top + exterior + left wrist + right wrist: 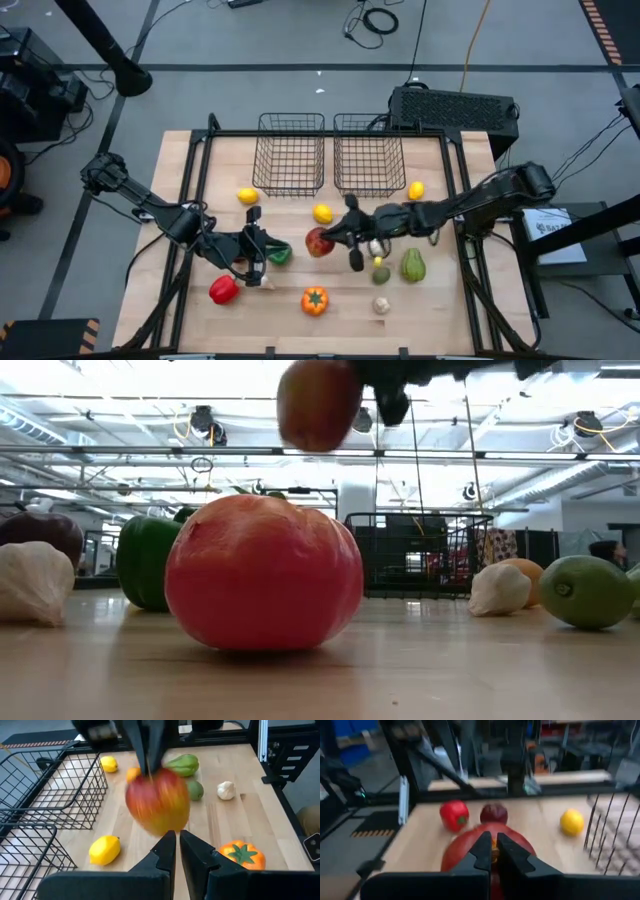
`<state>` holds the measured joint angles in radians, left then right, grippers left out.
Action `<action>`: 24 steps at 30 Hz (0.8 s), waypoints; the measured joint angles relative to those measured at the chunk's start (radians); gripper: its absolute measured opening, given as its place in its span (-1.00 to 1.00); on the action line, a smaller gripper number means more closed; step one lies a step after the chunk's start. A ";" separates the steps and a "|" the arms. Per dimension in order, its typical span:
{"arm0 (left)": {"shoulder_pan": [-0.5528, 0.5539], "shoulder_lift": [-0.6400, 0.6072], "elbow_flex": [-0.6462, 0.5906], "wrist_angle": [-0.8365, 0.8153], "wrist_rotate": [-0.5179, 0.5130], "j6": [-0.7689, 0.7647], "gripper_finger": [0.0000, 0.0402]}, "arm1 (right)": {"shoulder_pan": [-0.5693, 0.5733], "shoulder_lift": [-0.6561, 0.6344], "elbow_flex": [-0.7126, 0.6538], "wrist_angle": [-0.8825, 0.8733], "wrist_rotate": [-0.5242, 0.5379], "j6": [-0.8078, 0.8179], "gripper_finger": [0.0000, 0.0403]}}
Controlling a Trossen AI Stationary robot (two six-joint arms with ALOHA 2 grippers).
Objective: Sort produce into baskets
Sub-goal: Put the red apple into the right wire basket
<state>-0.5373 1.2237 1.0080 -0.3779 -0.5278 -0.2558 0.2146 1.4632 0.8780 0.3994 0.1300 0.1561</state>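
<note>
A red apple [319, 242] hangs above the table's middle, with my right gripper [332, 238] shut on its top; it also shows in the left wrist view [157, 802] and high in the low view [318, 402]. My left gripper [177, 847] is shut with nothing in it and hovers left of the apple [256, 255], beside a green pepper [279, 254]. Two wire baskets [292, 155] [370, 155] stand side by side at the far edge. Lemons [247, 196] [322, 213] [416, 189] rest on the table in front of the baskets. My right gripper pinches the very top of the apple [148, 772] between its two fingertips [485, 851]. The fingers come from the table's right, slanting down. The apple hangs below them, lifted clear of the table. Whether they have a stem or the flesh is hidden by the fingers.
On the near half lie a red pepper [223, 290], an orange pepper [314, 300], a whitish bulb [381, 305], a small green piece [381, 273] and a larger green one [413, 265]. A black box [455, 108] stands behind the right basket.
</note>
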 joint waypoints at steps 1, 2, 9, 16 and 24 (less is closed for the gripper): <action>0.000 0.000 0.000 0.001 0.000 0.000 -0.84 | -0.001 -0.026 0.000 0.001 0.001 -0.007 -0.95; 0.000 0.000 0.000 0.003 0.000 0.000 -0.84 | 0.000 -0.054 0.000 -0.007 0.003 -0.017 -0.95; 0.000 0.000 0.000 0.003 0.000 -0.001 -0.84 | -0.001 -0.220 0.000 -0.102 0.106 -0.086 -0.95; 0.000 0.000 0.000 0.002 0.000 0.002 -0.84 | -0.045 -0.354 0.000 -0.246 0.379 -0.301 -0.95; 0.003 0.000 0.000 0.020 -0.010 0.000 -0.84 | -0.245 -0.373 0.000 -0.420 0.509 -0.465 -0.95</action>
<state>-0.5348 1.2236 1.0080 -0.3574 -0.5375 -0.2554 -0.0302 1.0904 0.8780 -0.0204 0.6392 -0.3086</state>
